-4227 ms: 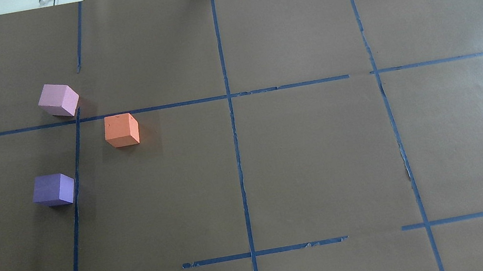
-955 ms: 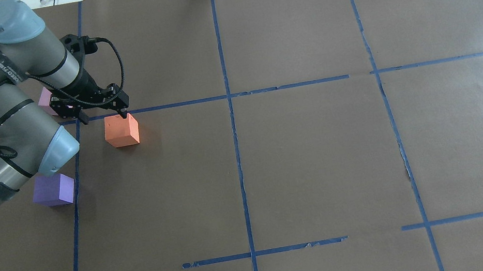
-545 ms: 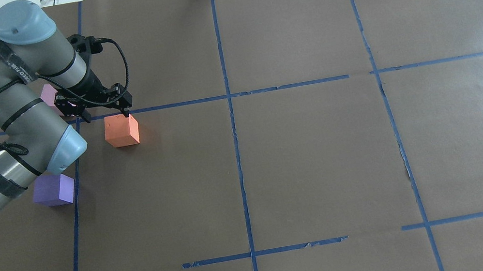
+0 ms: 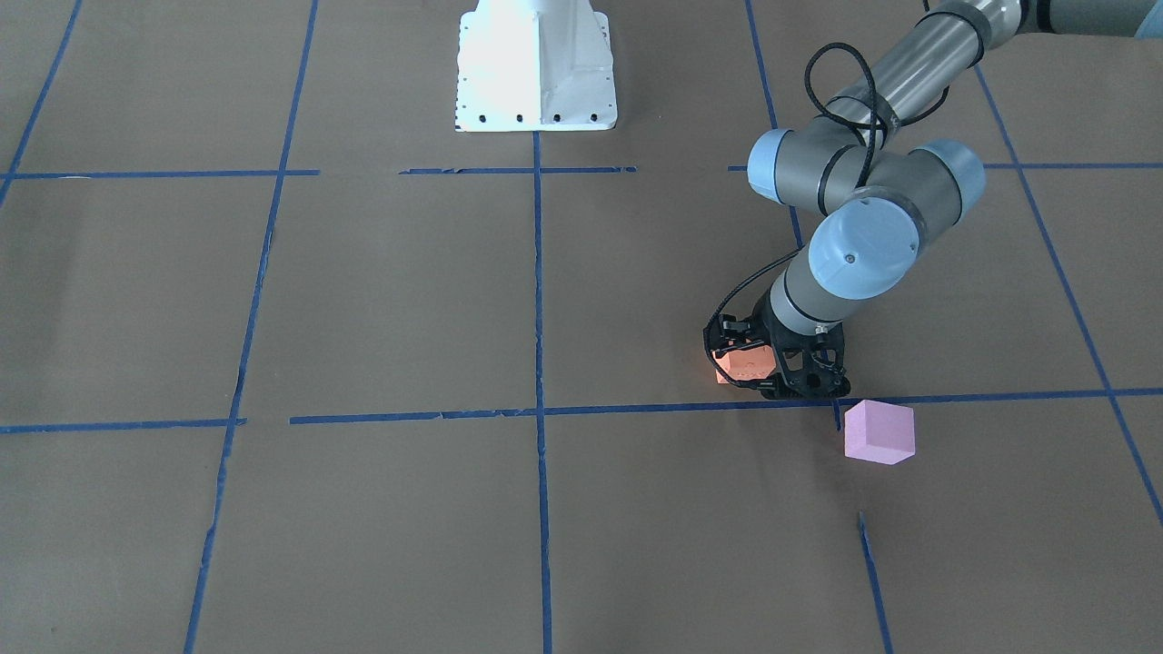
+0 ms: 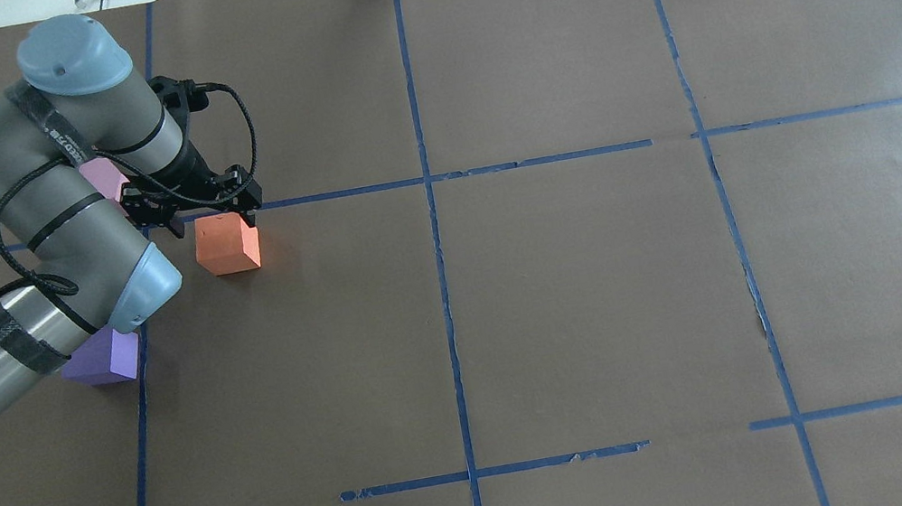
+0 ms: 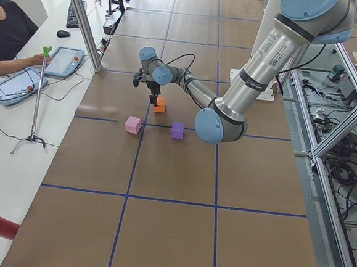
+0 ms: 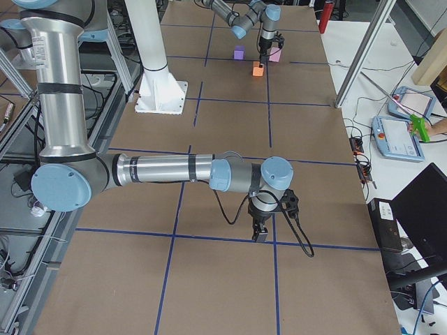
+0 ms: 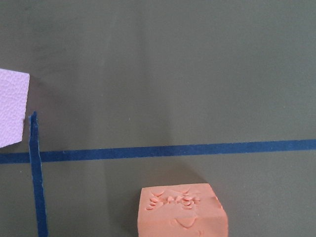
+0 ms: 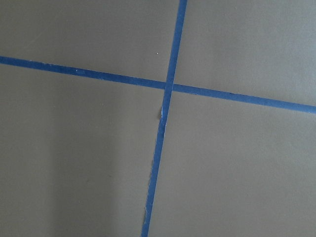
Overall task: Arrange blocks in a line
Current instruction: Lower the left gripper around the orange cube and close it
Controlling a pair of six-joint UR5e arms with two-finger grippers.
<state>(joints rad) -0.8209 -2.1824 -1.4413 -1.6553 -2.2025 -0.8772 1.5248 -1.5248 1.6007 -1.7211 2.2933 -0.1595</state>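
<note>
The orange block (image 5: 227, 246) lies just in front of a blue tape line. My left gripper (image 5: 214, 219) is open and hangs over the block's far edge, one finger at each side; it also shows in the front view (image 4: 768, 372) by the orange block (image 4: 738, 363). The pale pink block (image 5: 104, 175) is partly hidden behind the left wrist. The violet block (image 5: 102, 359) is half covered by the left elbow. The left wrist view shows the orange block (image 8: 180, 210) and a corner of the pink block (image 8: 12, 108). My right gripper (image 7: 260, 234) shows only in the right side view; I cannot tell its state.
Blue tape lines (image 5: 429, 202) divide the brown paper-covered table (image 5: 607, 309) into squares. The robot's white base (image 4: 536, 68) stands at the near middle edge. An operator with a tablet (image 6: 63, 62) sits beyond the table's far side.
My left arm came into view and reached the blocks. Over the last second its open gripper shifted a little right and toward the orange block. The blocks have not moved.
</note>
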